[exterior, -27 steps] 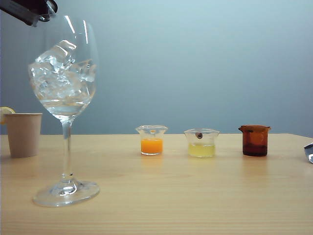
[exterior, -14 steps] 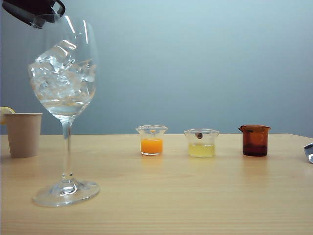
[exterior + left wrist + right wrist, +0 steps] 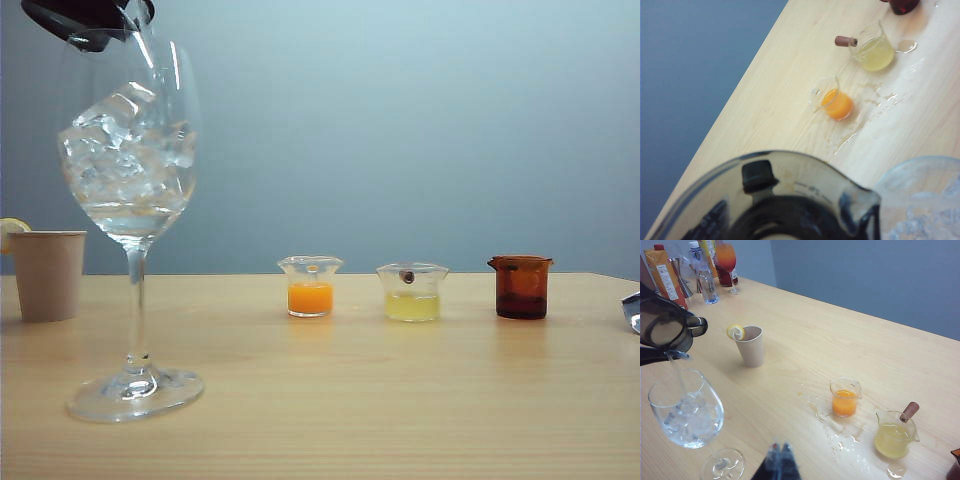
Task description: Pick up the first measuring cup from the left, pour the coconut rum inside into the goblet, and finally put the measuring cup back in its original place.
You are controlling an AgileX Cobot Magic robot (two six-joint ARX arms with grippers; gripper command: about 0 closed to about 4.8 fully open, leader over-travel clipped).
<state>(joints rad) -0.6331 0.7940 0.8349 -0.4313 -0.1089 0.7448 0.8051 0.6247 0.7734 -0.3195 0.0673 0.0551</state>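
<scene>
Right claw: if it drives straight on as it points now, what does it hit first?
Probably bare wet table between goblet and orange cup; depth is unclear. The right claw hangs low near them; left claw pours the measuring cup over the goblet.

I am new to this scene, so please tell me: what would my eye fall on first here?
First, the dark measuring cup tipped over the tall goblet at the table's left, held by the left end effector, pouring a thin stream onto ice. Then the spilled puddle by the orange cup.
</scene>
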